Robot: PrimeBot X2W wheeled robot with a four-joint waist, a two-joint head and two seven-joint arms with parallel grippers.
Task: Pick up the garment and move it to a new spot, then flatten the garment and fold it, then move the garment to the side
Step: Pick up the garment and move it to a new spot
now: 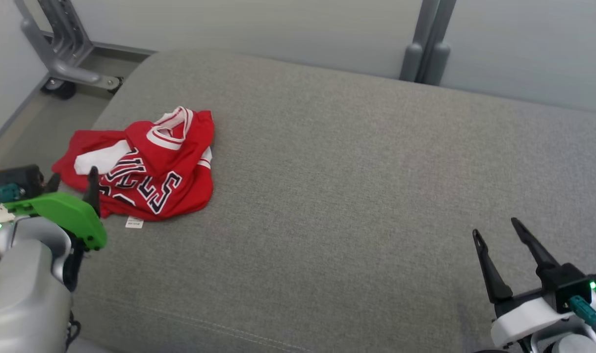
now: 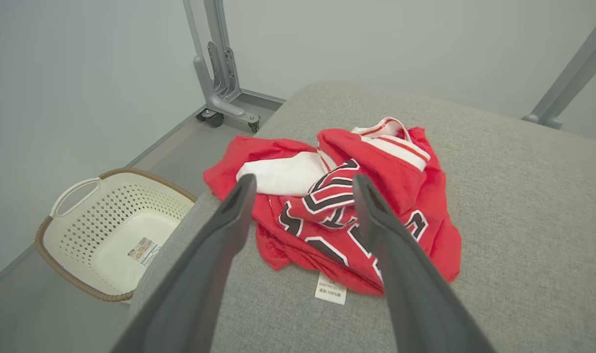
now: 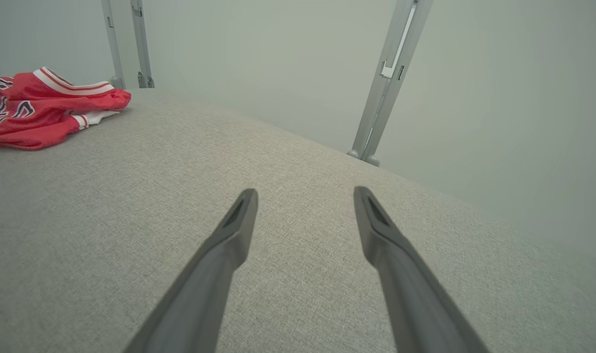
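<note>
Hovering over(?) garment (image 2: 415,196): L end effector (image 2: 303,180)

Grey fabric cushion (image 1: 356,186) against pale walls (image 1: 278,24), metal posts (image 1: 427,44), grey floor (image 1: 38,132).

A grey fabric cushion (image 1: 351,171) carries a crumpled red garment (image 1: 150,166), just ahead of the left pincer (image 2: 302,180) and well apart from the right pincer (image 1: 495,226). Its white label (image 1: 134,223) lies flat on the cushion, on the left pincer's side.
</note>
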